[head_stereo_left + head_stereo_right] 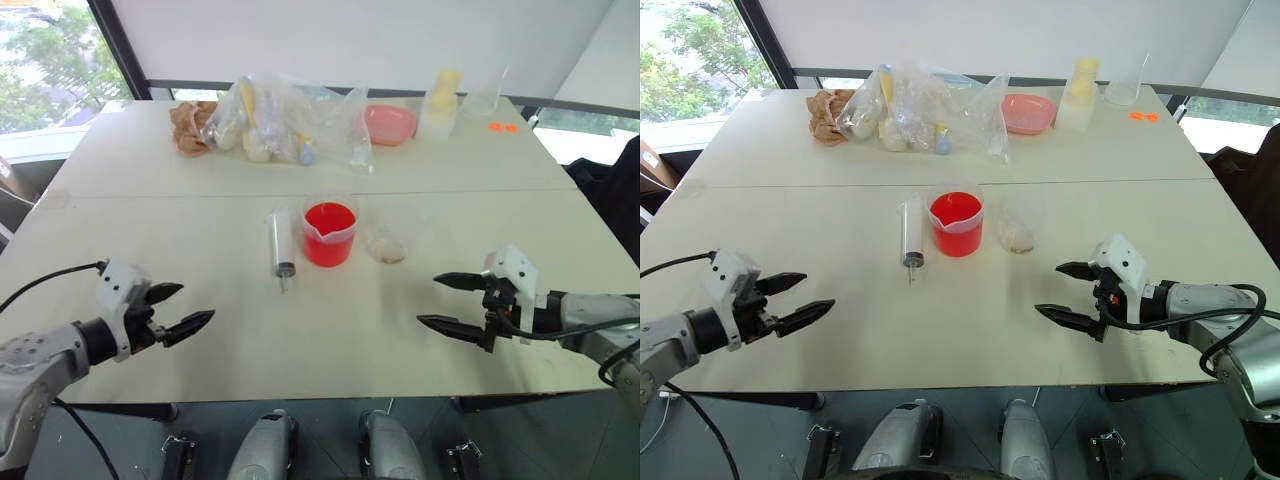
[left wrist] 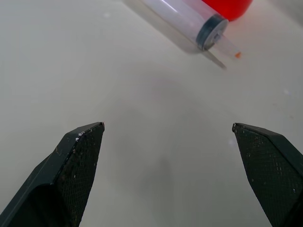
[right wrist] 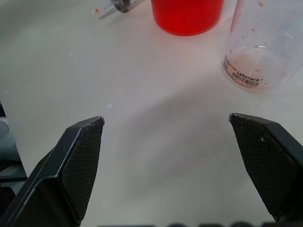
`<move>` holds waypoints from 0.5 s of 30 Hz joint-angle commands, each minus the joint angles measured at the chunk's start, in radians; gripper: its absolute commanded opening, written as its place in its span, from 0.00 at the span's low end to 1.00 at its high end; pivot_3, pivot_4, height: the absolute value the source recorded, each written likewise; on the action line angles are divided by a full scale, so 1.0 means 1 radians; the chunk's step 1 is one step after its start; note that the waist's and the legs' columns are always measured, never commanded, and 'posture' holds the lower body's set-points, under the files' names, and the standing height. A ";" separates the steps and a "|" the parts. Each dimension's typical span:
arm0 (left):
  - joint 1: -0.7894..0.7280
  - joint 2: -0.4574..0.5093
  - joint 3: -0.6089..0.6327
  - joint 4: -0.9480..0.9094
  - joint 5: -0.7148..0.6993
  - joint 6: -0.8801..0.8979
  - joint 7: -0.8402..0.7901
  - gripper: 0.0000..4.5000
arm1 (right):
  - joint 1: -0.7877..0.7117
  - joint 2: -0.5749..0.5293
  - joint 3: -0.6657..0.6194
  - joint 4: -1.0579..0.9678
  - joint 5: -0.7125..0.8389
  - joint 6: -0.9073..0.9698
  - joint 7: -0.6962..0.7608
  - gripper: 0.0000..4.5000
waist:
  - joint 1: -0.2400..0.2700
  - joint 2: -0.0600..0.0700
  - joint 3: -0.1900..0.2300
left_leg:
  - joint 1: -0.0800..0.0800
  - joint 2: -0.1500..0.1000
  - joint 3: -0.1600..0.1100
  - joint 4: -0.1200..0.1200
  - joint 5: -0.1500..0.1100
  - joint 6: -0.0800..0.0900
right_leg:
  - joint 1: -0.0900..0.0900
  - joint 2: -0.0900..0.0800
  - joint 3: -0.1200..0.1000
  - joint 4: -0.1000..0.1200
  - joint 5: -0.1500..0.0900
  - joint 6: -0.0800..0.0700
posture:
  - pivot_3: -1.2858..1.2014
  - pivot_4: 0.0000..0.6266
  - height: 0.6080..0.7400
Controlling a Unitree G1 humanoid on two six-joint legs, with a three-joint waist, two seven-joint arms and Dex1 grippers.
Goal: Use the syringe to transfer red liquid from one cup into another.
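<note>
With our left hand (image 1: 182, 310) and right hand (image 1: 452, 302) both spread wide and empty, we risk rolling the syringe (image 1: 279, 243) into the full beaker (image 1: 329, 233) beside it, spilling red liquid (image 1: 330, 219) over the tabletop (image 1: 330, 330).

plastic bags (image 1: 290, 125), pink dish (image 1: 390, 124), table (image 1: 150, 230)

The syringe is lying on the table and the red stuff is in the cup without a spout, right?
Not quite. The syringe does lie on the table, but the red liquid is in the spouted cup, as the left eye view shows. The plain cup beside it holds none.
</note>
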 commanded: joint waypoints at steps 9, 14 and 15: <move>-0.049 0.031 -0.009 0.022 0.027 -0.026 -0.033 1.00 | 0.015 0.005 -0.011 -0.002 -0.025 -0.058 0.003 0.98 | 0.000 0.000 0.000 | 0.000 0.000 0.000 0.000 0.000 0.000 | 0.000 0.000 0.000 0.000 0.000 0.000 | 0.52 0.24 1.00; -0.070 0.032 -0.023 0.032 0.030 -0.025 -0.047 1.00 | 0.012 0.006 -0.005 0.003 -0.033 -0.071 0.000 0.98 | 0.000 0.000 0.000 | 0.000 0.000 0.000 0.000 0.000 0.000 | 0.000 0.000 0.000 0.001 0.000 0.000 | 0.52 0.24 1.00; -0.073 0.033 -0.025 0.033 0.030 -0.023 -0.051 1.00 | 0.012 0.007 -0.006 0.004 -0.033 -0.069 -0.001 0.98 | 0.000 0.000 0.000 | 0.000 0.000 0.000 0.000 0.000 0.000 | 0.000 0.000 0.000 0.001 0.000 0.000 | 0.52 0.24 1.00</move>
